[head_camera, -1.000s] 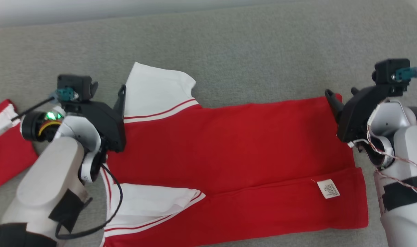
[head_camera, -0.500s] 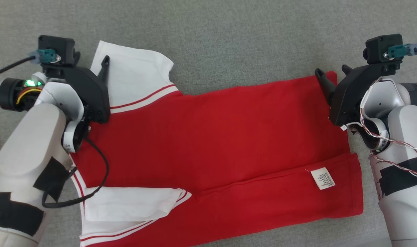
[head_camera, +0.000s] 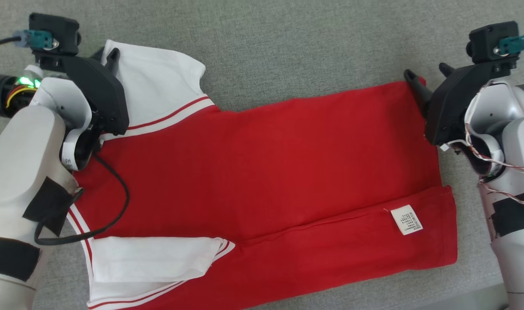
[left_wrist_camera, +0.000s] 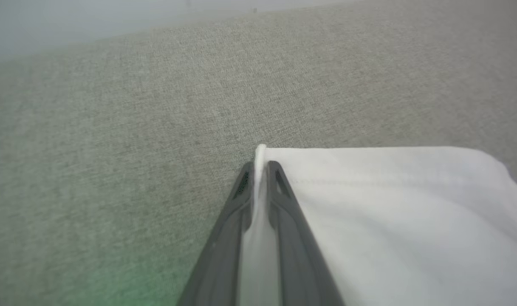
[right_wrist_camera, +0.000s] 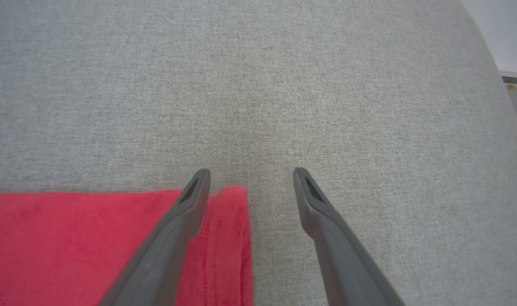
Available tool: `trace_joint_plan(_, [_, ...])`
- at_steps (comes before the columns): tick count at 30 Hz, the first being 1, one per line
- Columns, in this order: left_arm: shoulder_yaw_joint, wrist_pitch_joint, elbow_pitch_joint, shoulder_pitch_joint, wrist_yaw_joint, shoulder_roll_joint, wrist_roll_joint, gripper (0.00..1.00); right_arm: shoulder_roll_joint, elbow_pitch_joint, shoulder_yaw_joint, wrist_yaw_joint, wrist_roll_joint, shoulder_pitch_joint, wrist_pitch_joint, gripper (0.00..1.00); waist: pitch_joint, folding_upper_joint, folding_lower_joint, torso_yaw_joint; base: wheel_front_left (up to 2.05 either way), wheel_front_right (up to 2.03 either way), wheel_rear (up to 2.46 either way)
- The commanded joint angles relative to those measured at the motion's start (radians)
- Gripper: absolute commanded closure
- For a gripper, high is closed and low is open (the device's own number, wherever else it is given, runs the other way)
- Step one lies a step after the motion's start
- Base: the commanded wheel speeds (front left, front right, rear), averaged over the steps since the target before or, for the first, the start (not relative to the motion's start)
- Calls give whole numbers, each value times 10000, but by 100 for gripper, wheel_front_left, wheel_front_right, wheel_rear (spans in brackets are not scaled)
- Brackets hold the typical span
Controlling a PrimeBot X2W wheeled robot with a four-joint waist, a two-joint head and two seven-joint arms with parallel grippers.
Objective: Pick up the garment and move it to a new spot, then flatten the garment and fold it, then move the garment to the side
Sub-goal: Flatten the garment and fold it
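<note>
The garment is a red shirt with white sleeves, lying flat and partly folded on the grey cloth surface. My left gripper is shut on the far corner of the white sleeve; the left wrist view shows the sleeve's edge pinched between its fingers. My right gripper is open over the red hem corner, one finger above the cloth and the other over bare surface. A white care label lies on the folded lower strip.
The grey cloth surface stretches beyond the garment to the far side. In the right wrist view its rounded edge shows at the upper right, with pale floor beyond. A second white sleeve lies folded at the garment's near left.
The head camera has tilted, shifting the whole scene up and left; a second red cloth at the left has left the view. My left gripper has shut on the white sleeve's corner.
</note>
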Motion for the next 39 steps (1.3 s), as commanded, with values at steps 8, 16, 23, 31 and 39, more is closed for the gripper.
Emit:
trace_joint_plan(8, [-138, 852, -350, 468, -236, 215, -432, 100, -458, -389, -67, -28, 302, 50, 684, 0, 219, 0, 1, 197, 0, 0, 0])
trace_joint_plan(16, [-94, 759, -942, 550, -35, 438, -426, 100, -820, -1226, 9, -28, 668, 413, 1157, 0, 237, 0, 1, 280, 0, 0, 0])
trace_joint_plan(23, [-48, 767, -1242, 616, 94, 532, -471, 100, -960, -1818, -139, -29, 704, 908, 1713, 0, 171, 0, 1, 294, 0, 0, 0])
trace_joint_plan(31, [-15, 724, -1522, 632, 269, 579, -536, 100, -644, -1141, 12, -28, 555, 717, 1718, 0, 246, 0, 1, 421, 0, 0, 0])
trace_joint_plan(39, [235, 121, -1842, 732, 186, 390, -783, 100, -460, -185, 566, -5, 857, 490, 1789, 100, 250, 0, 1, 517, 0, 0, 0])
